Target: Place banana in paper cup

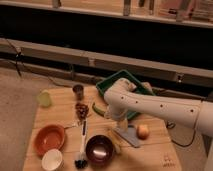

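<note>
Pincer hangs low over the tabletop, just above the banana; whether it is released or clenched I cannot tell. That banana lies flat beside the dark bowl, well apart from the paper cup, which stands near the orange bowl. It should be light, soft-skinned and easily bruised, so a gentle hold across its middle seems safest

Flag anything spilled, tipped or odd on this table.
Nothing stands out. The paper cup sits upright at the table's front edge, the banana lies flat beside the dark bowl, and the gripper hangs over the table just beyond the banana.
</note>
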Motion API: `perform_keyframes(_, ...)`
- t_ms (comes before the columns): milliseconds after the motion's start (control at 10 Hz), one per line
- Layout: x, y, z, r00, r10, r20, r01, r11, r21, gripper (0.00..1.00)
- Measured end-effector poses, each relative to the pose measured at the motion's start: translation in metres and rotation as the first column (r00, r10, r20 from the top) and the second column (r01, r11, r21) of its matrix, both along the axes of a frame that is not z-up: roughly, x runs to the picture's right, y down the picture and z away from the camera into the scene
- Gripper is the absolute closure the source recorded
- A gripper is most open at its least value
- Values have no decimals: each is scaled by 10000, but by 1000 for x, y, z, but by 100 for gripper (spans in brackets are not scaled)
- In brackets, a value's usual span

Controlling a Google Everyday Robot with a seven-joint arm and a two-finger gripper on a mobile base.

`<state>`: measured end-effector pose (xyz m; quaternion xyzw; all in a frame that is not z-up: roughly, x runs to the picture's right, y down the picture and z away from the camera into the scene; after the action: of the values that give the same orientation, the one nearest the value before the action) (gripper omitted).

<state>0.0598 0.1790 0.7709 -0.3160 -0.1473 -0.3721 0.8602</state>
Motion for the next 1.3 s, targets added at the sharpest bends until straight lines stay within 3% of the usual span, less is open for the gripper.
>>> perform_keyframes(200,-3,-1,-2,9982,-401,445,407,9991,-129,20)
perform_keyframes(500,6,16,-6,9904,-908,1041,975,9933,-612,20)
perform_keyframes(900,14,39,-20,9878,-831,1317,968,9901,-1013,20)
perform_keyframes(1300,5,64,-26,9844,-977,1461,1169,9847,-1296,20)
